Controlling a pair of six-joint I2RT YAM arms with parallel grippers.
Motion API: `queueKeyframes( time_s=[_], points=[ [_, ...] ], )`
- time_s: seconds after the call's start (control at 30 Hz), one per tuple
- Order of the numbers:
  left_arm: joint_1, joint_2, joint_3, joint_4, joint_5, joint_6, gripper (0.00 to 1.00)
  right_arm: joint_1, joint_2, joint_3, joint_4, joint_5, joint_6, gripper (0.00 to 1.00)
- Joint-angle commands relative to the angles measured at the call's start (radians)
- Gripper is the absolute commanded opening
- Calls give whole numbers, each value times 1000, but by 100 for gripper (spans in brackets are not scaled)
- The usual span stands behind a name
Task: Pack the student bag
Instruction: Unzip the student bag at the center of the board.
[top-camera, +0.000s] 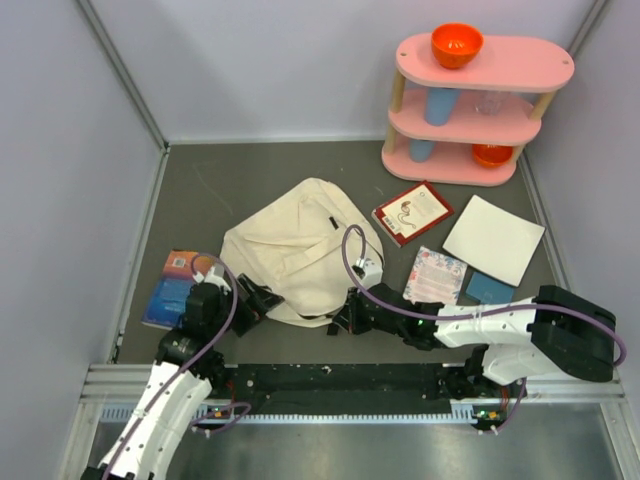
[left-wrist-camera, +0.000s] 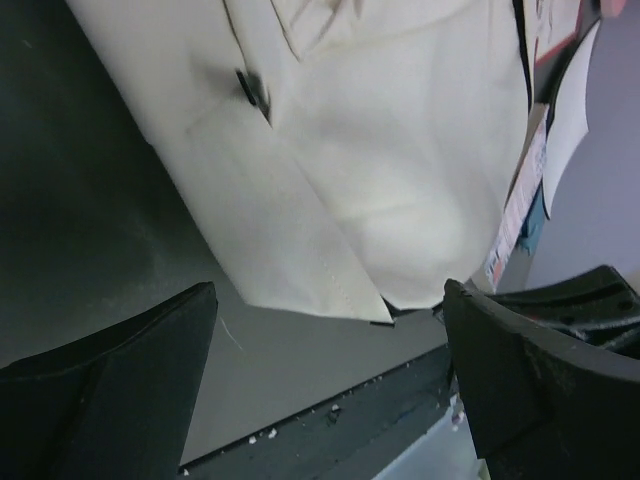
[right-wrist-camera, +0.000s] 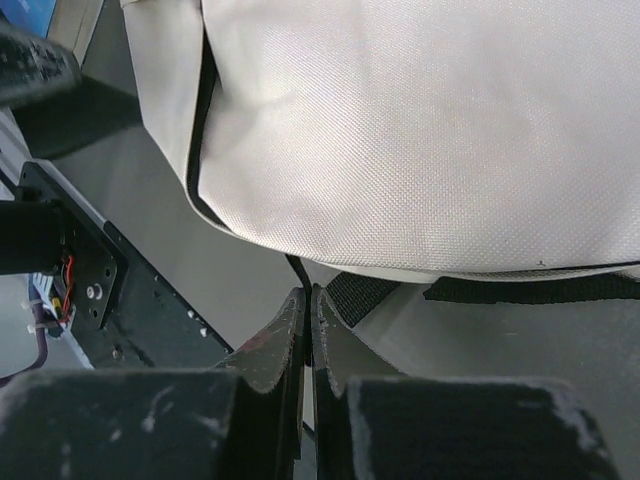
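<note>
Bag flat mid-table, a gripper at each side of its near edge.
From above, the bag (top-camera: 300, 250) lies centre-frame, a book (top-camera: 172, 290) lower left, papers (top-camera: 492, 240) to the right; the left gripper (top-camera: 266, 300) gapes wide, empty, just beside the bag's lower-left edge. Left wrist view: the bag's corner sits untouched above the spread fingers (left-wrist-camera: 110, 390), bare table (left-wrist-camera: 90, 200) left, the rail (left-wrist-camera: 330, 415) close below. Right wrist view: the right gripper (right-wrist-camera: 308, 310) is pressed together under the bag; a thin black tab (right-wrist-camera: 297, 270) meets its tips, pinched or not I can't tell. A tug might slip off, or drag the limp bag onto the rail.
</note>
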Motion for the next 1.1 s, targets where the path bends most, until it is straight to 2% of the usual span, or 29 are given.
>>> queueKeyframes(
  time_s=[0.0, 0.17, 0.27, 0.4, 0.57, 0.7, 0.8, 0.93, 0.97, 1.03, 1.07],
  points=[
    [-109, -65, -20, 43, 1, -155, 99, 11, -7, 50, 19, 29, -12, 0],
    [-227, -24, -46, 125, -38, -252, 99, 11, -11, 55, 9, 39, -11, 0],
    [-259, 31, -80, 254, -16, -307, 99, 11, -11, 56, 8, 43, -9, 0],
    [-299, 77, -77, 276, -44, -344, 99, 11, -12, 59, -1, 52, -6, 0],
    [-362, 97, -123, 391, -96, -402, 99, 11, 0, 56, 26, 46, -5, 0],
    [-371, 149, -165, 551, -110, -449, 95, 10, 6, 55, 38, 28, -6, 0],
    [-376, 198, -185, 618, -119, -470, 86, 13, 5, 44, 51, 14, -6, 0],
    [-386, 253, -180, 682, -140, -468, 68, 11, 8, 29, 69, 0, -11, 0],
    [-388, 264, -178, 689, -147, -462, 61, 11, 8, 26, 75, -1, -9, 0],
    [-389, 289, -169, 689, -156, -444, 57, 11, 9, 18, 78, 0, -11, 0],
    [-389, 298, -171, 689, -157, -437, 49, 11, 9, 15, 78, 3, -9, 0]
  ],
)
